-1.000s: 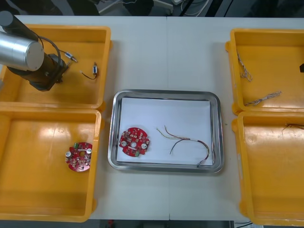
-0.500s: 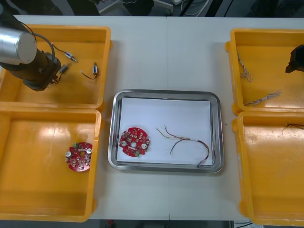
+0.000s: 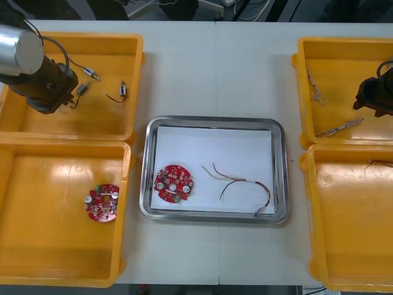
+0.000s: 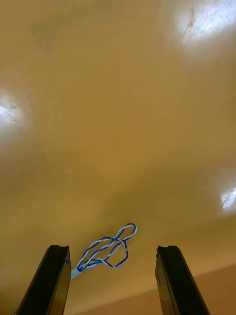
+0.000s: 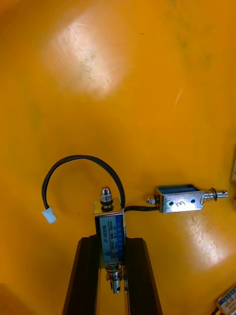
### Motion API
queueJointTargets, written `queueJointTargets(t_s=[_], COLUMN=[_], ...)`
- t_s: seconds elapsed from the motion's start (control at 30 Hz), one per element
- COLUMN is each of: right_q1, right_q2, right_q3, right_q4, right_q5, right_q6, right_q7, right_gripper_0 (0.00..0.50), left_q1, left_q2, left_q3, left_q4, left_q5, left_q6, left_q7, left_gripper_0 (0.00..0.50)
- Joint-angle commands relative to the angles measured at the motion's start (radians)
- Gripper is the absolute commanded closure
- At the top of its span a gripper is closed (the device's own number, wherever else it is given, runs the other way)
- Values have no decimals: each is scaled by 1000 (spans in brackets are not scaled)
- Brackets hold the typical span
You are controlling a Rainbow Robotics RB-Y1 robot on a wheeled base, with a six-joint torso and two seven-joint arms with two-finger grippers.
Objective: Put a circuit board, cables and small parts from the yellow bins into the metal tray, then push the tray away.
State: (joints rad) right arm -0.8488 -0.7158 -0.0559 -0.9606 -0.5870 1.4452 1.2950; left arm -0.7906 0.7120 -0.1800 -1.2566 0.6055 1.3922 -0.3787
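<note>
In the far left yellow bin my left gripper is shut on a small metal part that trails a looped black wire. A second small metal part lies just beside the fingers, and two others rest on the bin floor. Over the far right yellow bin my right gripper stands open. A twisted blue and white cable lies on the floor between its fingers. The metal tray holds a red circuit board and a red and yellow cable.
Another circuit board lies in the near left bin. Two twisted cables rest in the far right bin. A dark cable end shows in the near right bin.
My right gripper has come in from the right edge over the far right bin. My left arm has shifted slightly back and left, still holding the part.
</note>
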Motion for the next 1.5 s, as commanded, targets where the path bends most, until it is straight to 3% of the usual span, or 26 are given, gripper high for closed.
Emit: queueJointTargets(t_s=[0.03, 0.5, 0.57, 0.6, 0.63, 0.67, 1.17, 1.2, 1.3, 1.37, 1.4, 1.43, 1.5], right_q1=[-42, -29, -26, -24, -24, -26, -27, -30, -49, -62, -62, -78, -92], right_q2=[25, 49, 49, 49, 49, 49, 36, 35, 24, 19, 19, 15, 10], right_q3=[1, 14, 18, 19, 19, 19, 19, 19, 19, 19, 19, 19, 19], right_q4=[31, 99, 99, 99, 99, 99, 56, 51, 51, 51, 51, 51, 51], right_q5=[13, 24, 24, 24, 24, 26, 41, 41, 41, 42, 42, 44, 47], right_q6=[-40, -75, -78, -78, -77, -77, -65, -60, -39, -25, -25, -9, 0], right_q7=[-37, -66, -66, -66, -66, -66, -54, -54, -45, -40, -40, -37, -33], right_gripper_0=[0, 0, 171, 363, 460, 492, 500, 500, 500, 500, 500, 500, 500], left_q1=[-45, -33, -22, -13, -6, -1, 36, 36, 36, 36, 36, 34, 34], left_q2=[50, 75, 80, 84, 87, 89, 93, 93, 93, 93, 93, 93, 93], left_q3=[30, 31, 33, 36, 39, 42, 56, 56, 56, 56, 56, 54, 56], left_q4=[-41, -40, -41, -40, -40, -40, -32, -32, -32, -34, -34, -34, -34], left_q5=[5, 10, 11, 10, 11, 11, 23, 26, 28, 28, 28, 28, 30], left_q6=[13, 18, 18, 18, 18, 16, -7, -9, -15, -19, -19, -21, -21], left_q7=[-88, -140, -150, -170, -189, -195, -220, -218, -212, -210, -210, -209, -207], left_gripper_0=[500, 500, 500, 500, 500, 500, 499, 476, 190, 93, 93, 7, 0])
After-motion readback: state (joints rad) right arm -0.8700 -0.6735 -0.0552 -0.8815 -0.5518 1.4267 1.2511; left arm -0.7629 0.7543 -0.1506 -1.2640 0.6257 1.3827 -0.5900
